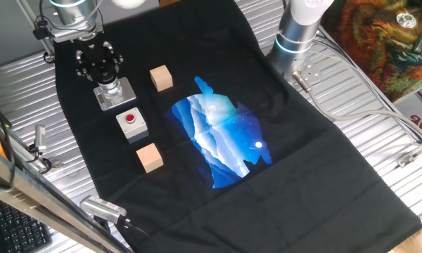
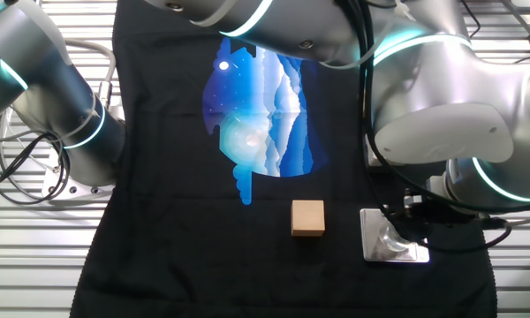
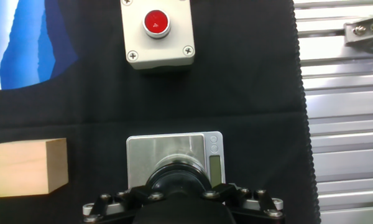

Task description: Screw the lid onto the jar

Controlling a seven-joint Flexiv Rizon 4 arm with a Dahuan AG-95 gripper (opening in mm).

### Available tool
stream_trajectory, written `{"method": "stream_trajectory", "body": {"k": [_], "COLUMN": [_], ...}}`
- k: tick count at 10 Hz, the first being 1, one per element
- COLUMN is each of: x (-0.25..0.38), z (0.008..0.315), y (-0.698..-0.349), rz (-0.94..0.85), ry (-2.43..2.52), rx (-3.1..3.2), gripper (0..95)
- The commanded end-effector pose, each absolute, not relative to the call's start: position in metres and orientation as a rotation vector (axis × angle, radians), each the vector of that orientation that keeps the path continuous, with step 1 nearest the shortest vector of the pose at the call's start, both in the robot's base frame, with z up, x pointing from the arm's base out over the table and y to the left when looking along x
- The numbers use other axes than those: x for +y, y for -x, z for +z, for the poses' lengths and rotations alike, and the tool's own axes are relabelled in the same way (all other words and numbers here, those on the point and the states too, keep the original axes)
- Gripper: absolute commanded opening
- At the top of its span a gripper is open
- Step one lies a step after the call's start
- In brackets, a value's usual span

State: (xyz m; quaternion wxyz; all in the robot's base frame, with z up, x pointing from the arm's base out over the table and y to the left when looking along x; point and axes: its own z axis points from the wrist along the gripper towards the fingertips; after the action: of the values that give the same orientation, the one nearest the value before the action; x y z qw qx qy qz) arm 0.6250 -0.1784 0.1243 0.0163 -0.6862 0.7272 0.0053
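Note:
The jar (image 1: 111,88) is a small pale cylinder on a grey digital scale, standing at the back left of the black cloth. My gripper (image 1: 107,76) hangs straight down onto its top. In the hand view the round black lid (image 3: 177,177) sits centred over the scale, and my gripper (image 3: 178,190) is open. The lid hides the jar's mouth, so how far it is seated cannot be told. In the other fixed view the jar (image 2: 389,237) shows under the hand.
A grey box with a red button (image 1: 132,123) stands just in front of the jar. One wooden cube (image 1: 161,78) lies to its right, another (image 1: 149,157) nearer the front. A second arm's base (image 1: 299,31) stands at the back. The cloth's edge (image 3: 298,112) meets ribbed metal.

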Motion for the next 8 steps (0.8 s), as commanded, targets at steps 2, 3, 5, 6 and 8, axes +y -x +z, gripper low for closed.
{"method": "stream_trajectory", "body": {"k": [2, 3, 5, 6, 8], "x": [-0.1788, -0.1789, -0.1791, -0.1792, -0.1792], "z": [0.1236, 0.1235, 0.1229, 0.1228, 0.1227], "y": [-0.6255, -0.6255, -0.6254, -0.6254, -0.6254], "rz": [0.017, 0.015, 0.012, 0.012, 0.012], "ry": [2.125, 2.124, 2.12, 2.12, 2.117], "rx": [2.264, 2.264, 2.266, 2.266, 2.268], "gripper": [76.0, 76.0, 76.0, 76.0, 76.0]}}
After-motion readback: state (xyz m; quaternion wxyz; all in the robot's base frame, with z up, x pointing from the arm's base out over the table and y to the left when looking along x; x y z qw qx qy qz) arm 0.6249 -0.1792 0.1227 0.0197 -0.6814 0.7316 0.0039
